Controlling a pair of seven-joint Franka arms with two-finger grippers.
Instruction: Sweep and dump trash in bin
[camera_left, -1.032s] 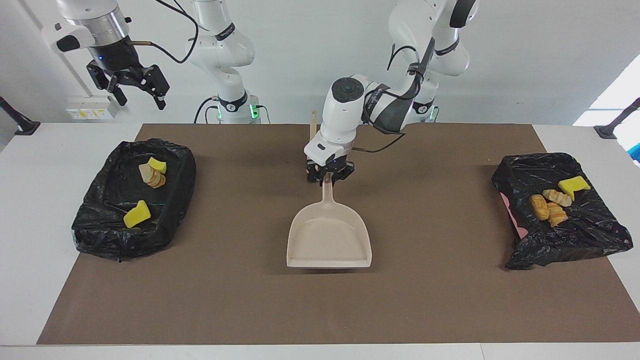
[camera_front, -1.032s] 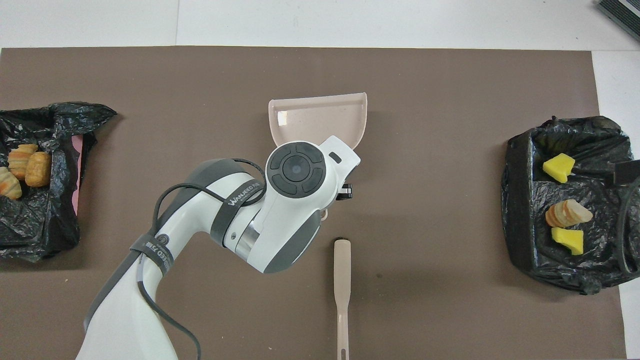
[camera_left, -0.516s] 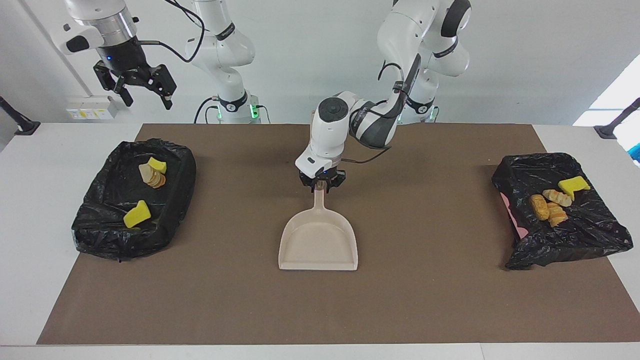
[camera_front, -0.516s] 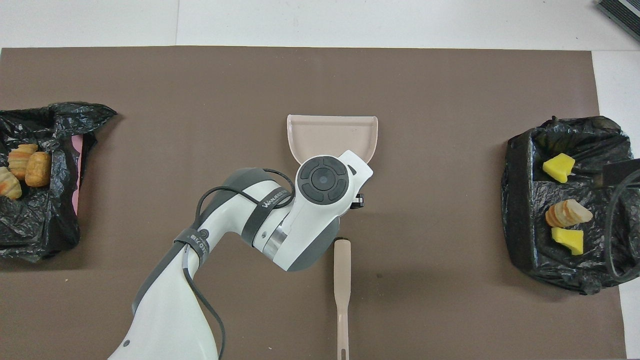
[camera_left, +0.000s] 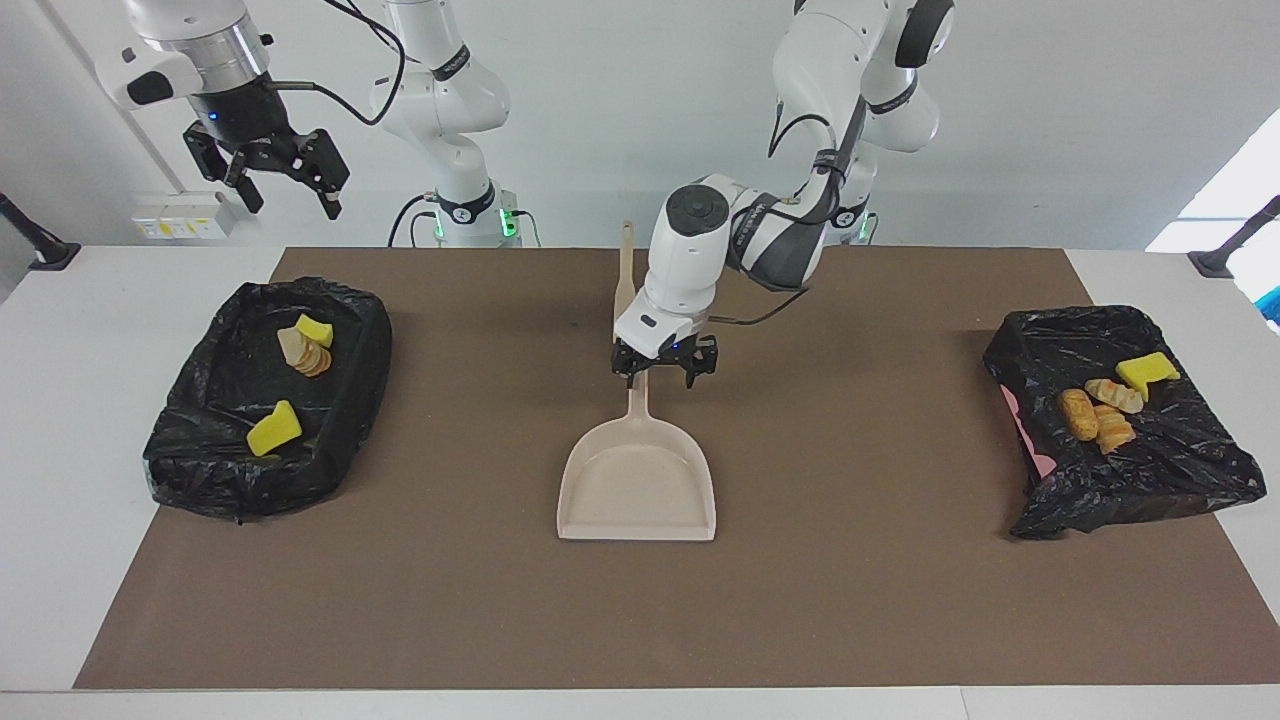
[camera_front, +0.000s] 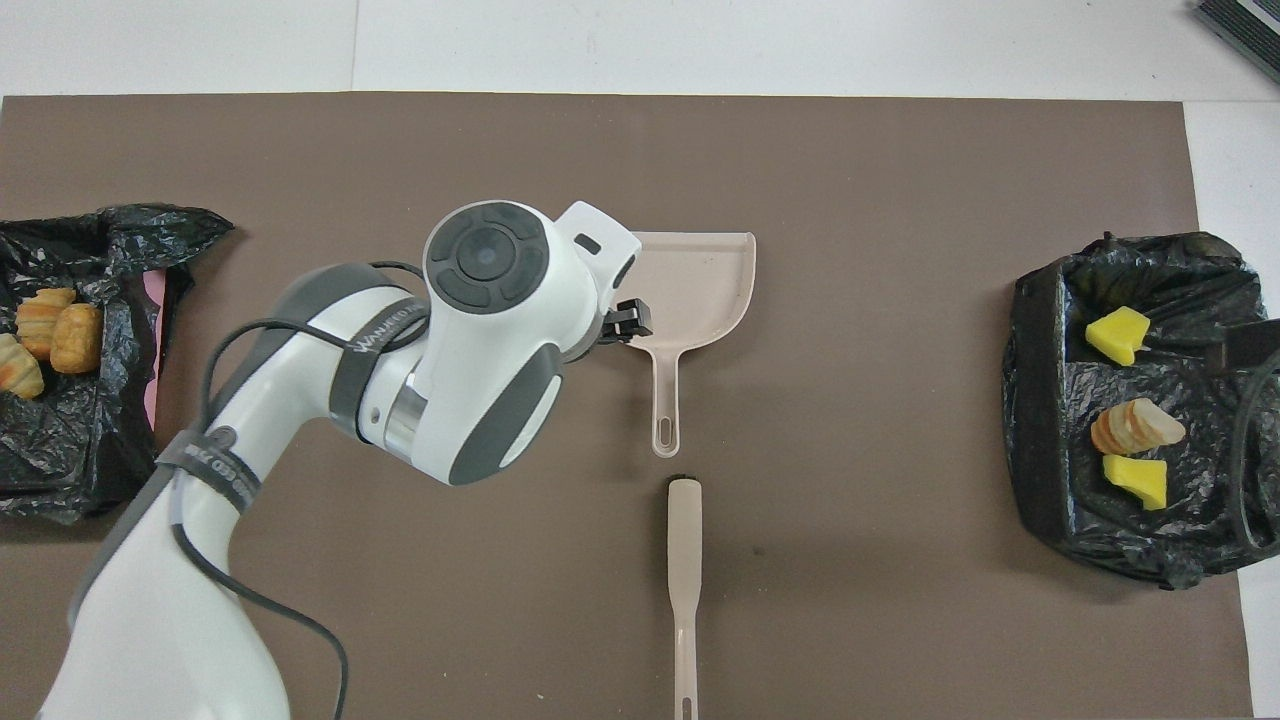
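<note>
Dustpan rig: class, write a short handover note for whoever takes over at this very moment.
Left pincer: open, just above the dustpan handle, holding nothing.
Right pincer: open, raised near the right arm's bin, waiting.
Things: dustpan flat mid-mat; pale sweeping tool off its handle end, nearer the robots; trash in that bin and the left arm's bin.
Done: no loose trash shows on the mat.
Left: probably only parking the left arm.

two bins (camera_left: 1190, 480), one dustpan (camera_left: 637, 490), one brush (camera_front: 684, 570)

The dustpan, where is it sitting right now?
The dustpan lies flat on the brown mat mid-table, between the two black-lined bins, its handle pointing toward the robots, with the brush lying just nearer to them.
</note>
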